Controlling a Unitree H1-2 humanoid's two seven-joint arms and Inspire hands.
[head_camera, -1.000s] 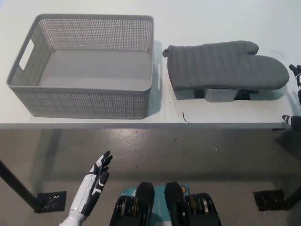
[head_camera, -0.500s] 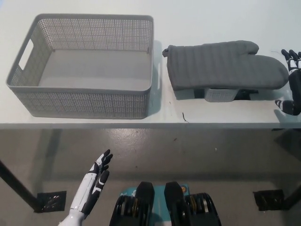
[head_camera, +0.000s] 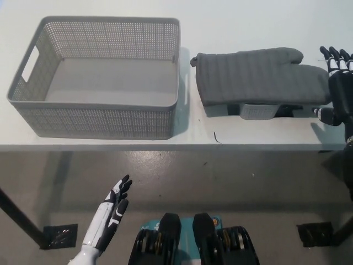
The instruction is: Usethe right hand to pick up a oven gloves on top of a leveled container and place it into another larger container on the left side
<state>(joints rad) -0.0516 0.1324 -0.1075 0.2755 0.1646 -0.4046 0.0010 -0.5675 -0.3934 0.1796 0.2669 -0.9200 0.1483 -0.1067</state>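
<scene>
Mitt (head_camera: pixel 259 74) sits on a small tub (head_camera: pixel 259 111) at 3 o'clock of the basket (head_camera: pixel 99 118). Right hand (head_camera: pixel 337 88), fingers spread and empty, is at its tip; a shallow pinch could drag the mitt off. Left hand (head_camera: pixel 113 212) idles open at 7.

The oven glove (head_camera: pixel 259 76) was grey quilted cloth, matt and ribbed. The large basket (head_camera: pixel 99 118) looked like matt grey plastic with a perforated weave pattern. The table (head_camera: pixel 248 22) was smooth white, possibly laminate.
</scene>
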